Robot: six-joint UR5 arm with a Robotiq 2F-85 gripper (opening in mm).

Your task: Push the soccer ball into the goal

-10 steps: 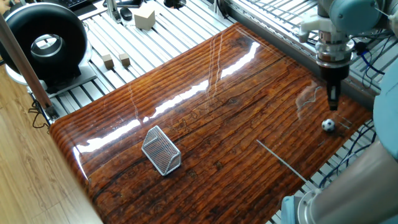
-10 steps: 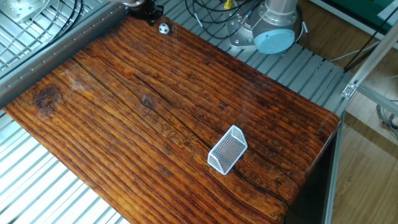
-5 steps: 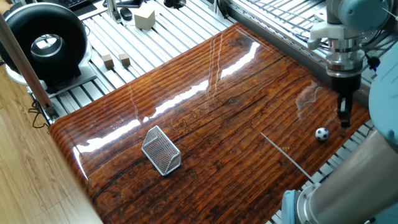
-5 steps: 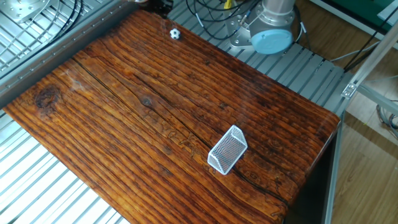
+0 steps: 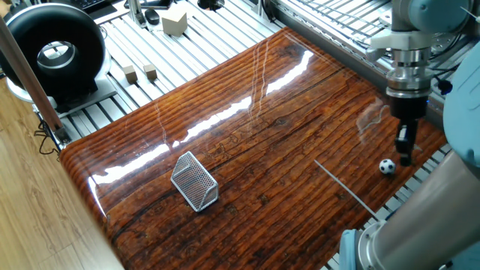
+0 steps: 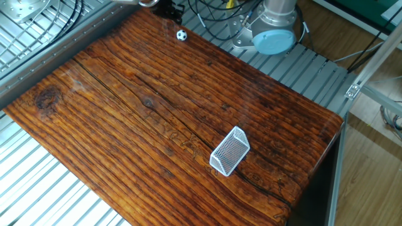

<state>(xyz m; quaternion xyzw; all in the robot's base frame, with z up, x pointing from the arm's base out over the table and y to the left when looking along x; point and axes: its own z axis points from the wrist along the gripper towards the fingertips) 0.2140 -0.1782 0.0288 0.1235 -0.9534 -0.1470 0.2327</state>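
Note:
The soccer ball (image 5: 387, 166) is a tiny white ball with black patches, lying near the right edge of the wooden table (image 5: 262, 142). My gripper (image 5: 406, 157) points down just right of the ball, close beside it, with its jaws together and nothing held. The goal (image 5: 195, 181), a small silver mesh wedge, stands far off near the table's left front part. In the other fixed view the ball (image 6: 181, 36) lies near the top edge, the gripper (image 6: 166, 9) is partly cut off just behind it, and the goal (image 6: 230, 150) stands at lower right.
A big black ring-shaped device (image 5: 56, 52) stands at the far left. Two small wooden cubes (image 5: 140, 73) and a larger one (image 5: 174, 21) lie on the slatted metal bench beyond the table. The robot base (image 6: 273, 28) stands behind the table edge.
The ball has rolled along the table's edge, away from its first spot. The gripper has followed it, now close beside the ball. The goal has not moved.

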